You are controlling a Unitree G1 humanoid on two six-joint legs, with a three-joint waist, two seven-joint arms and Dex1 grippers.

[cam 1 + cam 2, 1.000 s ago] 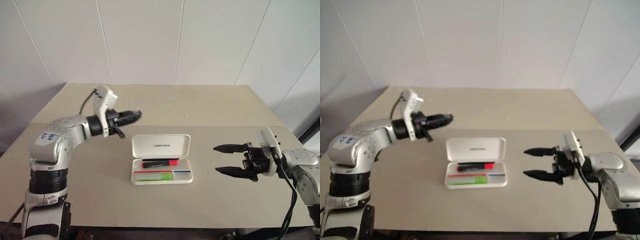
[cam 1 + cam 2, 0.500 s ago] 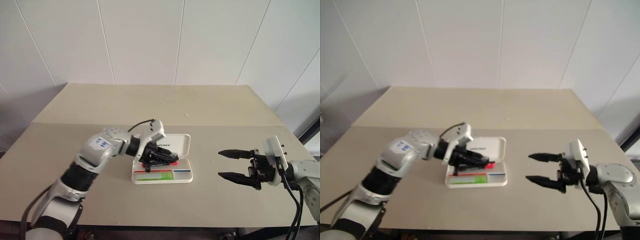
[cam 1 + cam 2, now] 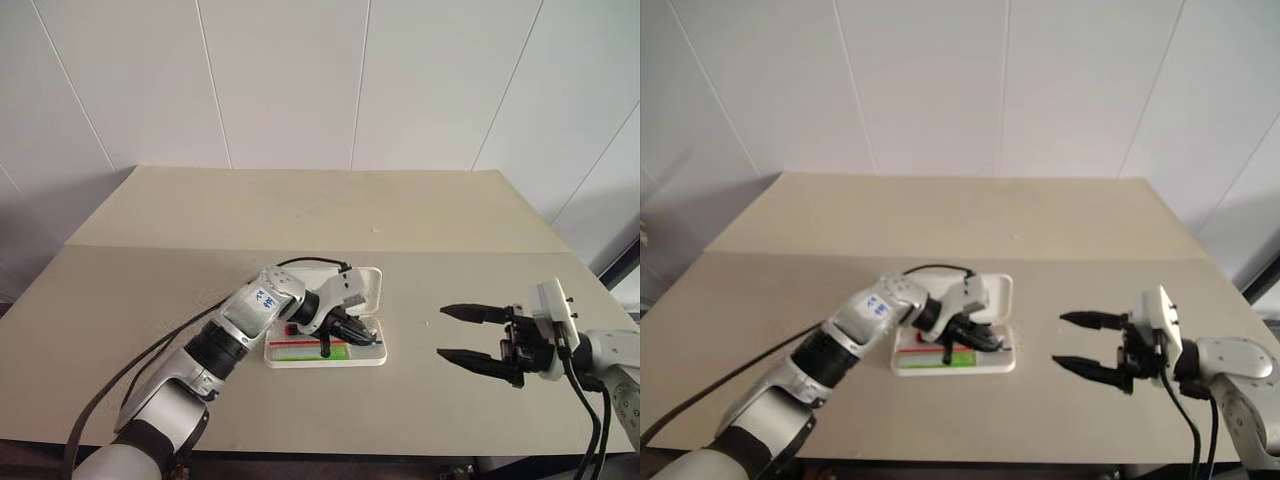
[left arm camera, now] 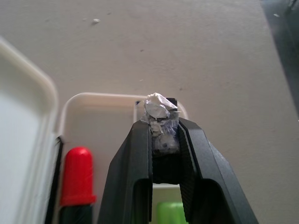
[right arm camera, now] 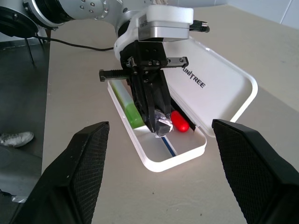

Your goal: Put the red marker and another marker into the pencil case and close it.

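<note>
The white pencil case (image 3: 325,323) was seen lying open on the table (image 3: 200,220), with the red marker (image 5: 179,122) and the green marker (image 5: 129,108) inside its tray, while the left gripper (image 5: 160,124) was held over the tray with fingers nearly closed on a crumpled silvery scrap (image 4: 160,117), and the right gripper (image 3: 470,334) was held well apart, fingers spread and empty.

Dark lettering "UNITREE" on the inside of the open lid of the pencil case (image 5: 212,88); no other text is legible.

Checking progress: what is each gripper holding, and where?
Left gripper seems to pinch a grey wad between its fingertips, no marker; right gripper is open, empty.
</note>
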